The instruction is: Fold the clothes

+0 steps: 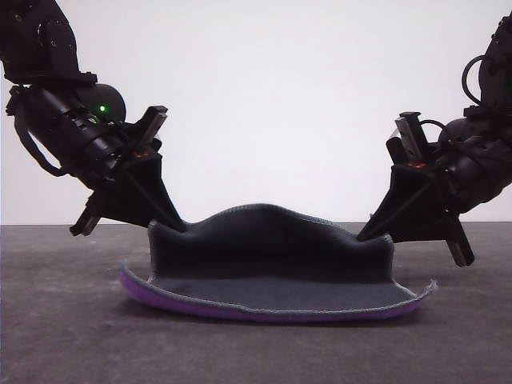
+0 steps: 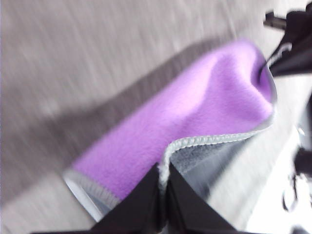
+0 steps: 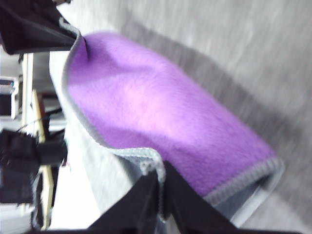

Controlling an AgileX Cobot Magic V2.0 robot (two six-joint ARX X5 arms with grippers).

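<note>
Lying on the dark surface (image 1: pixel 72 336), the cloth (image 1: pixel 272 272), far edge being lifted: left end effector (image 1: pixel 178 224) and right end effector (image 1: pixel 370 234) each clamping a rear corner. Showing grey in front view, purple in the wrist views, though blurred.

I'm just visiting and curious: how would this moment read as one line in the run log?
step: fold in progress | cloth: far edge lifted, near edge on table | left gripper: shut on corner | right gripper: shut on corner
</note>
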